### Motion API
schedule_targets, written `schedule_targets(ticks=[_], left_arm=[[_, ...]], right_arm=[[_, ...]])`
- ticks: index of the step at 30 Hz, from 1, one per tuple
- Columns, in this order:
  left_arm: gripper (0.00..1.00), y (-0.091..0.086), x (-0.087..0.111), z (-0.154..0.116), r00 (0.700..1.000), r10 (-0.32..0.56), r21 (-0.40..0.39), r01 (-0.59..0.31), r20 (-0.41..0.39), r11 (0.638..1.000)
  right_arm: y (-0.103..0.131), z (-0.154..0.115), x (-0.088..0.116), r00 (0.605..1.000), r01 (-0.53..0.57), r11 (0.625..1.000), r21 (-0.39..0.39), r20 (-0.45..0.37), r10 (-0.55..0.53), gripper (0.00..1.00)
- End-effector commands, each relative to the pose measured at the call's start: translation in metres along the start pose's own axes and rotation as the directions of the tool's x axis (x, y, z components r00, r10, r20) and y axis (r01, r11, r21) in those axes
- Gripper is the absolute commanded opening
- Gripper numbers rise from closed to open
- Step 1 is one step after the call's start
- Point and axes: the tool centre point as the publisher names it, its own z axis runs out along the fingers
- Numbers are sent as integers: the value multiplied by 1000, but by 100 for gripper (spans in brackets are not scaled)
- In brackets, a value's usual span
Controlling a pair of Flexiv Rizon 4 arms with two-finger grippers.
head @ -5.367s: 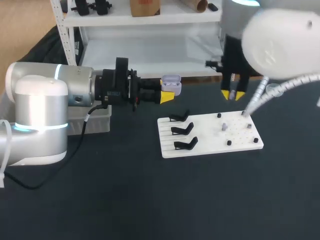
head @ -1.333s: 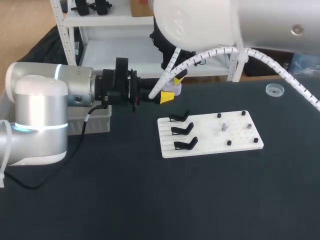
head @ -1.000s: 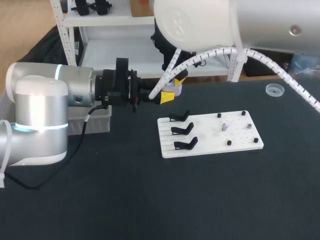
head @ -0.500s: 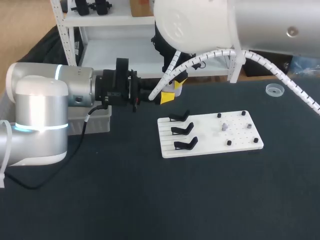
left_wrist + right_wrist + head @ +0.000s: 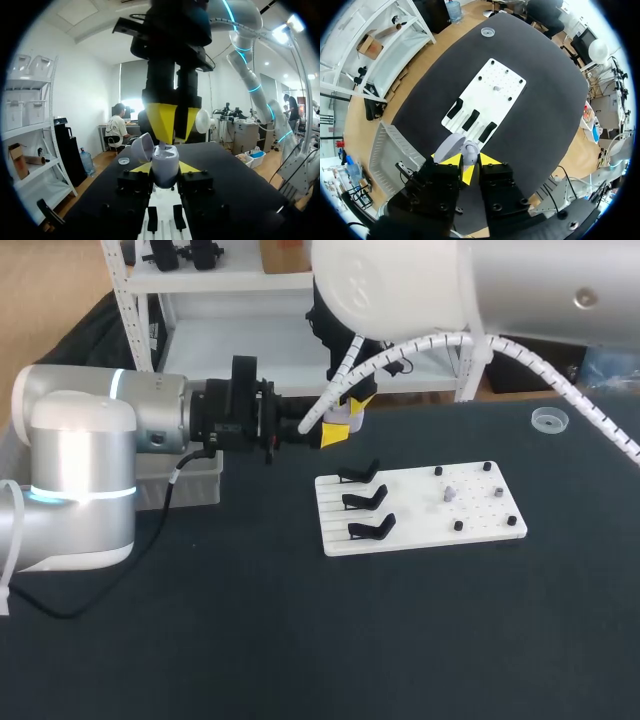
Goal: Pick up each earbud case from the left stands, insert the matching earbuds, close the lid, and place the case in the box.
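Lavender earbud case (image 5: pixel 165 165), lid tipped open, sits clamped between the yellow tips of your left gripper (image 5: pixel 333 432). That gripper juts out level from the left, raised above the table behind the white board (image 5: pixel 420 510). Your right arm reaches past the middle, with the right gripper (image 5: pixel 174 131) pointing straight down just over the open case; it grips something small. A few seconds ago it hung over the board's far edge; your left arm has not moved.

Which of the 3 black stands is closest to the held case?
The far-end stand, at the edge of the white board nearest the earbud case; the other two sit nearer the robot.
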Motion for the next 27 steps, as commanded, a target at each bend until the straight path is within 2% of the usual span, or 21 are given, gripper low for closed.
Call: schedule_targets(ticks=[1, 6, 7, 9, 13, 15, 16, 17, 27], left_arm=[[0, 1, 0, -1, 1000, 1, -1, -1, 2, 1000], [0, 1, 0, -1, 1000, 1, -1, -1, 2, 1000], [0, 1, 0, -1, 1000, 1, -1, -1, 2, 1000], [0, 1, 0, -1, 1000, 1, -1, -1, 2, 1000], [0, 1, 0, -1, 1000, 1, -1, -1, 2, 1000], [0, 1, 0, -1, 1000, 1, -1, -1, 2, 1000], [0, 1, 0, -1, 1000, 1, -1, -1, 2, 1000], [0, 1, 0, -1, 1000, 1, -1, -1, 2, 1000], [0, 1, 0, -1, 1000, 1, -1, -1, 2, 1000]], right_arm=[[2, 2, 0, 1000, 0, 1000, 6, -1, 0, 0], [2, 3, 1, 1000, -2, 1000, 9, -5, 2, 0], [2, 3, 1, 1000, -3, 1000, 9, -6, 3, 7], [2, 4, 1, 1000, -4, 1000, 9, -7, 4, 13], [3, 2, 1, 1000, -6, 1000, 7, -5, 6, 16], [3, 2, 0, 1000, -7, 1000, 6, -4, 7, 23], [3, 2, 0, 1000, -7, 1000, 6, -4, 7, 31], [3, 2, 0, 1000, -7, 1000, 5, -3, 7, 34], [2, -5, 1, 1000, -7, 1000, -3, -2, 7, 33]])
